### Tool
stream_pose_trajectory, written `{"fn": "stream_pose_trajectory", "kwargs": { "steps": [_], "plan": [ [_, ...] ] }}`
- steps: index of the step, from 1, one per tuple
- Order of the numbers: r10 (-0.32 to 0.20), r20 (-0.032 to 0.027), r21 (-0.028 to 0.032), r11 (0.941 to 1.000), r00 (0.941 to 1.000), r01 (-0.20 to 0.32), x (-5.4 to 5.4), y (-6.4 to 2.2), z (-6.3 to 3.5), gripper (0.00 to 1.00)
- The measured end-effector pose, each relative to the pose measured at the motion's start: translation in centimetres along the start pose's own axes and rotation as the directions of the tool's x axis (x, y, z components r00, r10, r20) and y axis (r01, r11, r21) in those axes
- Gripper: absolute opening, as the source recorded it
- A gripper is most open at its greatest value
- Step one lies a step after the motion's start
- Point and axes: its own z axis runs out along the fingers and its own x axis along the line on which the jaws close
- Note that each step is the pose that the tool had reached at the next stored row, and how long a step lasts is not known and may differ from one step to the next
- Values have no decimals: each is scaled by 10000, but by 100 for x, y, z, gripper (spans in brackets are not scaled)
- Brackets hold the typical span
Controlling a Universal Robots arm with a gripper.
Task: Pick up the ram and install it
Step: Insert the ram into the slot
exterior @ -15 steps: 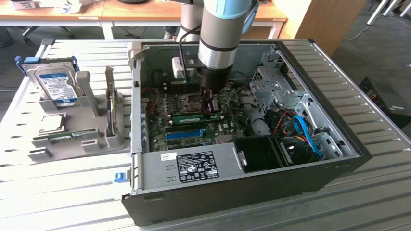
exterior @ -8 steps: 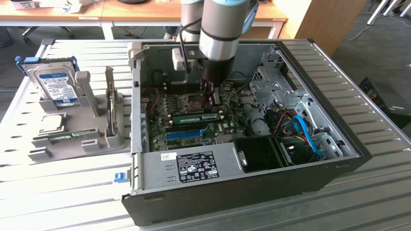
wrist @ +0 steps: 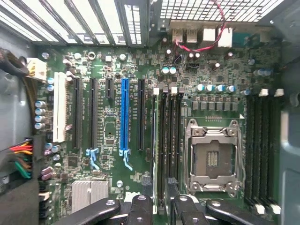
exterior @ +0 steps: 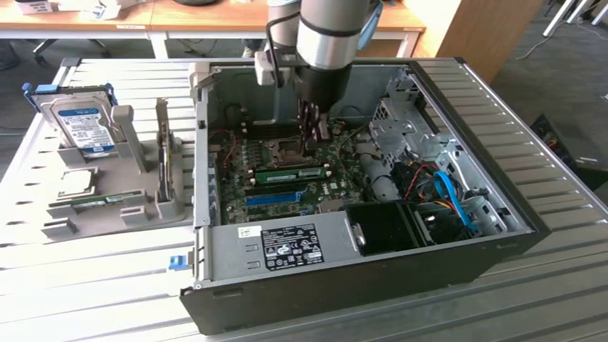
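Note:
The ram (exterior: pixel 290 173) is a green stick with a pale label. It stands on edge in a memory slot of the motherboard (exterior: pixel 332 189), between the blue slot (exterior: pixel 275 197) and the processor socket (exterior: pixel 285 147). In the wrist view its thin top edge (wrist: pixel 154 140) runs along the dark memory slots (wrist: pixel 169 140). My gripper (exterior: pixel 318 135) hangs inside the case above the board, apart from the ram. Its black fingers (wrist: pixel 140 206) straddle the slot line; the gripper (wrist: pixel 161 204) is open with nothing between them.
The open computer case (exterior: pixel 456 85) walls in the arm, with a drive cage (exterior: pixel 399 128) and cables (exterior: pixel 446 192) towards the exterior view's right. Outside, a grey holder (exterior: pixel 133 192) carries a blue-labelled hard drive (exterior: pixel 84 127), a square processor chip (exterior: pixel 76 182) and another green stick (exterior: pixel 95 203).

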Motion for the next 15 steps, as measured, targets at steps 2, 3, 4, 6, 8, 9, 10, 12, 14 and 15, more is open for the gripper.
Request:
{"fn": "stream_pose_trajectory", "kwargs": {
  "steps": [2,3,4,6,8,9,10,12,14,15],
  "plan": [
    [0,1,0,10000,10000,0,-1,0,-51,25],
    [0,0,0,10000,10000,0,-1,1,-78,25],
    [0,0,0,10000,10000,0,-2,1,-106,25],
    [0,0,0,10000,10000,0,-3,2,-164,25],
    [0,1,0,10000,10000,0,-4,2,-206,25],
    [0,1,0,10000,10000,0,-4,3,-230,25],
    [0,1,1,10000,10000,0,-5,3,-253,25],
    [-1,0,0,10000,10000,1,-5,3,-297,25],
    [0,1,1,10000,10000,0,-6,4,-340,25],
    [-1,0,0,10000,10000,1,-7,4,-362,25]
  ]
}}
